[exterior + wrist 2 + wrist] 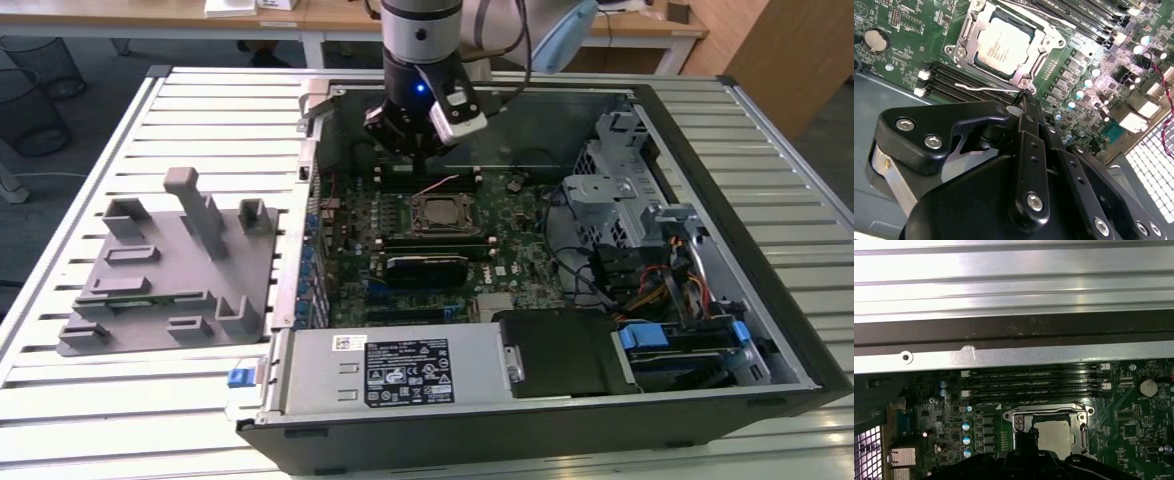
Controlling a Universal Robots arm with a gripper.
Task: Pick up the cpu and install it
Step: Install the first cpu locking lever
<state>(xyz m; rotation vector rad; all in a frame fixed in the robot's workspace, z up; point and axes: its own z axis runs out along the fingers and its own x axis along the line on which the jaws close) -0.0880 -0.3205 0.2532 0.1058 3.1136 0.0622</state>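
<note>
The cpu (1004, 47) is a silvery square chip that lies flat in the motherboard's socket, with the metal socket frame (966, 45) around it. It also shows in the first wrist view as the cpu (1056, 435) and in the exterior view as the cpu (438, 213). My gripper (1024, 100) hangs just above the board at the socket's edge. Its black fingers (1027, 150) are pressed together with nothing between them. Their tips sit by the end of the thin wire lever (984, 88). In the exterior view my gripper (416, 156) stands over the board just behind the socket.
The open computer case (747, 200) lies on a slatted metal table (160, 400). Memory slots (1034, 380) run beside the socket. Drive cages and cables (641, 250) fill the exterior view's right. A grey plastic fixture (167, 265) stands at the exterior view's left.
</note>
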